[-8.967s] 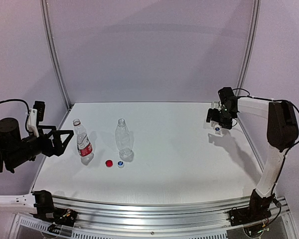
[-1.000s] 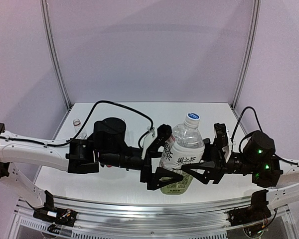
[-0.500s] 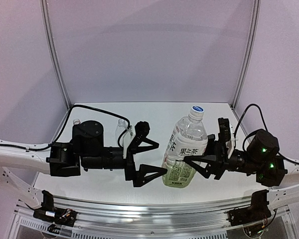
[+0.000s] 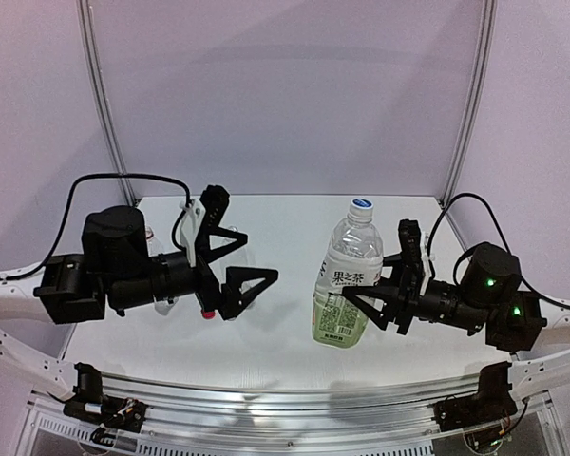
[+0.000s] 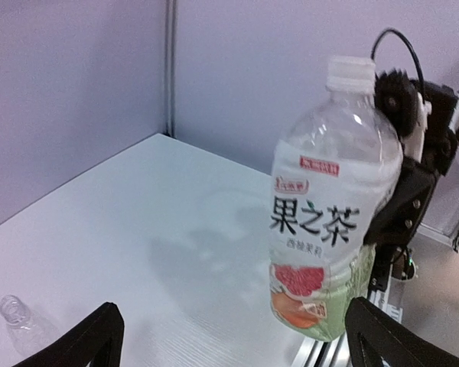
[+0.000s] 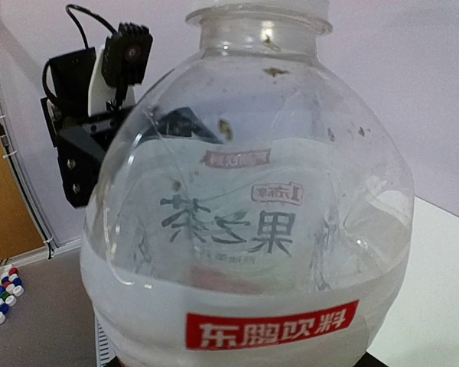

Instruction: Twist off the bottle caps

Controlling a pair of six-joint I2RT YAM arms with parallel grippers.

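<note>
The larger bottle (image 4: 347,275), clear with a white-and-green label, is held slightly tilted above the table, right of the middle, its white-and-blue cap (image 4: 362,204) still on. My right gripper (image 4: 361,306) is shut on the bottle's lower body from the right. In the right wrist view the bottle (image 6: 252,229) fills the frame. My left gripper (image 4: 256,256) hangs open to the bottle's left, well apart from it, with nothing between its fingers. The left wrist view shows the bottle (image 5: 333,222) and its cap (image 5: 350,73) ahead, between the open fingers (image 5: 99,336). A red cap (image 4: 207,312) lies under the left gripper.
A clear uncapped bottle neck (image 5: 15,313) shows at the lower left of the left wrist view. The small bottle's top (image 4: 149,234) peeks out behind the left arm. The aluminium rail (image 4: 285,394) runs along the table's near edge. Several loose caps (image 6: 4,287) lie on the floor.
My left gripper, which had stood around the large bottle, has drawn back to the left and stays open. The right gripper keeps the bottle and has shifted it slightly.
</note>
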